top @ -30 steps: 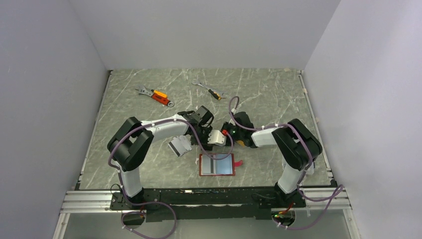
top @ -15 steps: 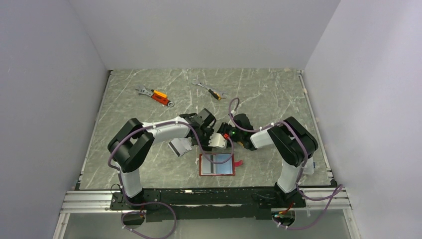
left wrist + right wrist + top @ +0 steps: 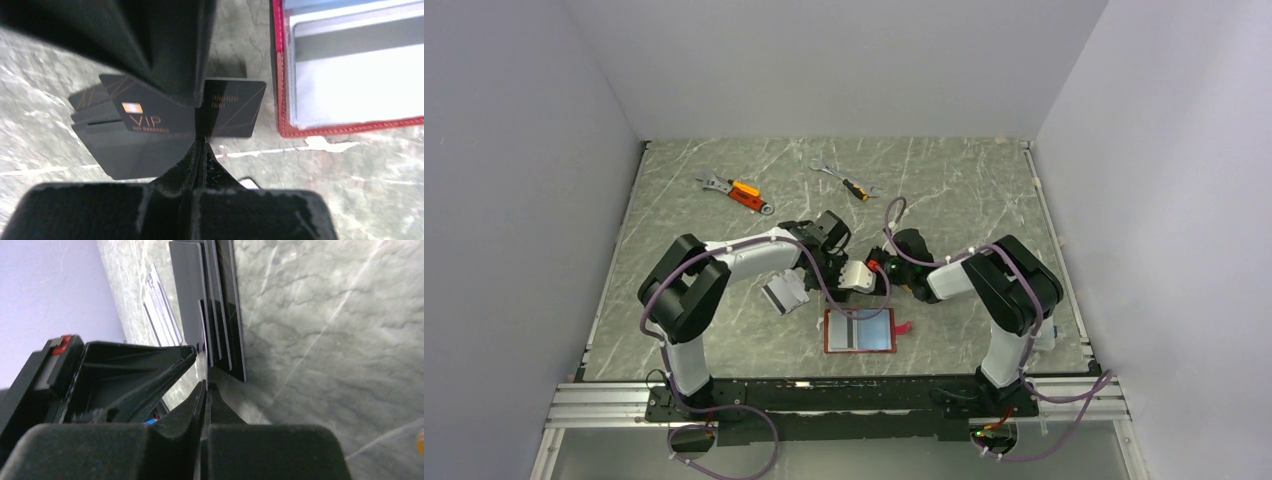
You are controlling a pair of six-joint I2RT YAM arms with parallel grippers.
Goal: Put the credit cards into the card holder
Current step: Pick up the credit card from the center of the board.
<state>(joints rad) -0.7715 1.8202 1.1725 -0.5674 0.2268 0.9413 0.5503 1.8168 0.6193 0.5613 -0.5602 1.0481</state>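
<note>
The card holder [image 3: 860, 331] lies open near the front edge, red-rimmed with pale pockets and a silver card with a dark stripe in it; it also shows in the left wrist view [image 3: 350, 65]. Just behind it my two grippers meet. A black card with VIP lettering [image 3: 145, 125] is raised off the marble, with more dark card shapes fanned behind it. My left gripper [image 3: 200, 141] [image 3: 838, 259] is shut on its near edge. My right gripper [image 3: 205, 385] [image 3: 870, 272] is shut on the thin card edge [image 3: 204, 335]; its fingers [image 3: 165, 55] cover the card's top.
An orange-handled wrench and a plain steel one lie at the back of the table. An orange sliver [image 3: 420, 441] shows at the right wrist view's right edge. The red snap tab [image 3: 904, 327] sticks out to the right of the holder. Grey walls enclose three sides.
Both arms have hardly moved. The card holder has not moved.
</note>
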